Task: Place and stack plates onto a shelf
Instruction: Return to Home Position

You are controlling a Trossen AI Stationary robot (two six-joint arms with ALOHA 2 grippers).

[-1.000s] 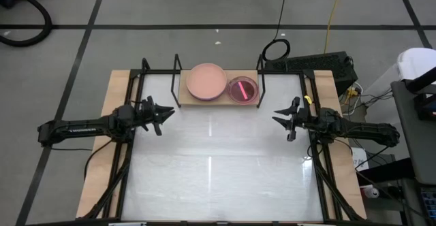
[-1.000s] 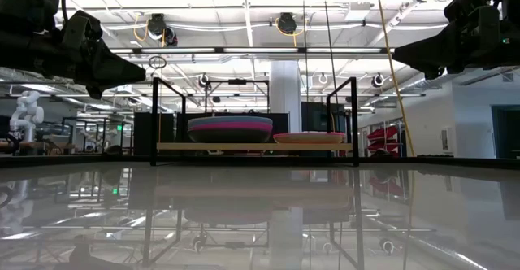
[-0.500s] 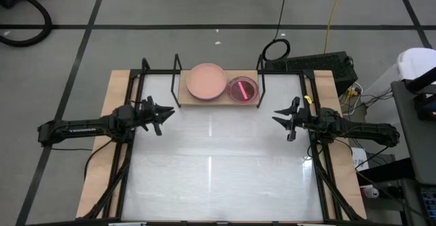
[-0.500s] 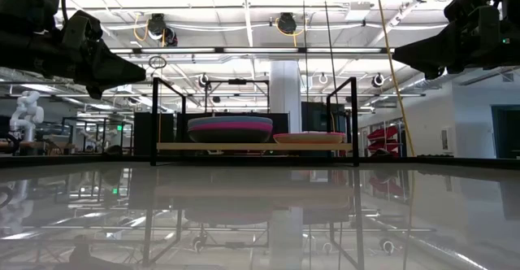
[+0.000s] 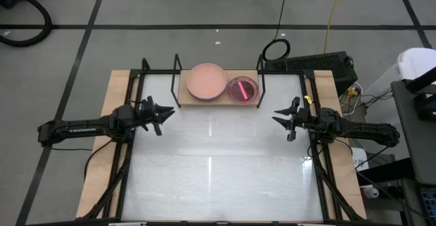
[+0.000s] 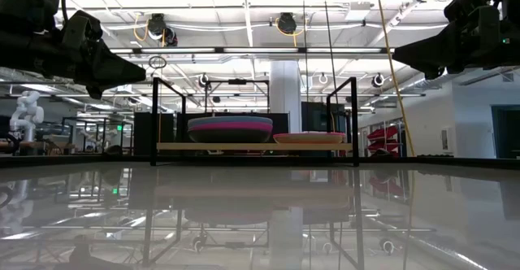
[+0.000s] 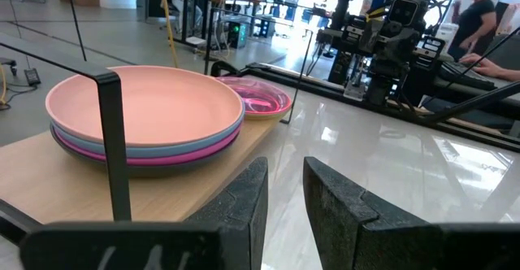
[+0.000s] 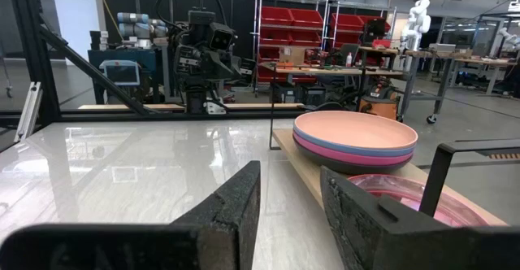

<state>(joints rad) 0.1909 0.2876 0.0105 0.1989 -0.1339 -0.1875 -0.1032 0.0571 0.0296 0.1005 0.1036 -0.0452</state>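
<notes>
Plates: a salmon-topped stack [image 5: 207,82] sits mid-shelf, with blue, magenta and dark rims showing beneath it; a magenta plate [image 5: 242,89] lies just beside it at 3 o'clock.
Shelf [image 6: 244,146]: at the table's [image 5: 218,178] 12 o'clock edge.
Left gripper [image 7: 286,166]: at 9 o'clock, above the table, fingers slightly parted, holding nothing.
Right gripper [image 8: 290,171]: at 3 o'clock, raised, fingers parted, empty.
Handling: probably light, stiff, smooth plastic that slides easily when stacked.
Hold: the raised rim at 6 o'clock, one finger over the lip and one under.
</notes>
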